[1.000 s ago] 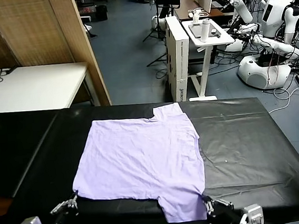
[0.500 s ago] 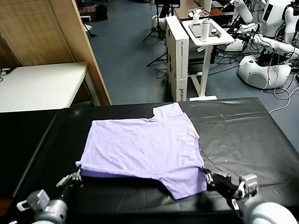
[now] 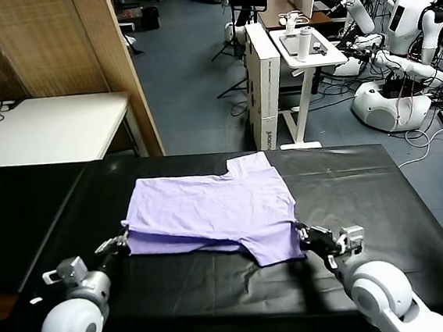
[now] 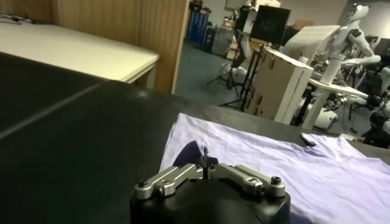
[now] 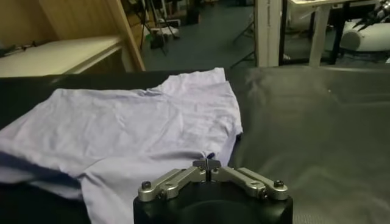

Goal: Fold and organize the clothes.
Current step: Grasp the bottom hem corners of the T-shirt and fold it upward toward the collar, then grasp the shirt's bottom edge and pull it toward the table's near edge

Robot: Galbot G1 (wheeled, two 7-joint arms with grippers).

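- The black table [image 3: 365,191] carries my T-shirt [image 3: 217,205] spread near its middle, the near side lifted and doubled toward the far side.
- The T-shirt is thin, light and limp; it will sag and wrinkle, so I judge the near hem corner and near sleeve the best places to hold.
- My left gripper [image 3: 120,243] is pinched shut on the near left corner, my right gripper [image 3: 300,233] on the near right corner.
- The fold hides the underside, so no print shows.

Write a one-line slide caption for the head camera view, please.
Both grippers, left and right, pinch the lavender T-shirt's near edge, folding it over the black table.
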